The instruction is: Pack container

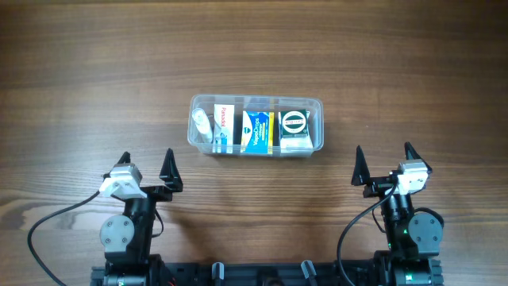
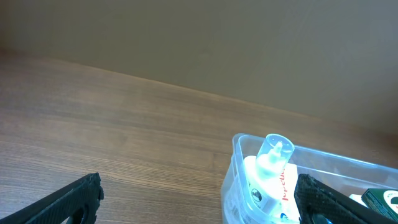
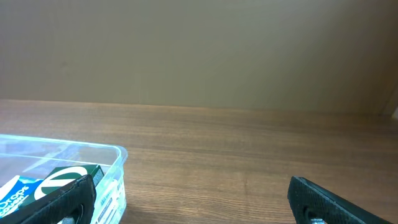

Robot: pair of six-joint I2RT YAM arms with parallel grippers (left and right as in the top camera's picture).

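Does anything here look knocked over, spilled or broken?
Nothing stands out. The container sits on the table with a small bottle and three boxes packed side by side inside; nothing has spilled. The left gripper and right gripper are open, apart from it.

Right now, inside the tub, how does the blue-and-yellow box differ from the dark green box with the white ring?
Position: the blue-and-yellow box sits near the middle, while the dark green box sits at the right end in the overhead view. Markings: the blue-and-yellow box has a yellow stripe along one side, while the dark green box carries a white ring. Both lie side by side inside the container.
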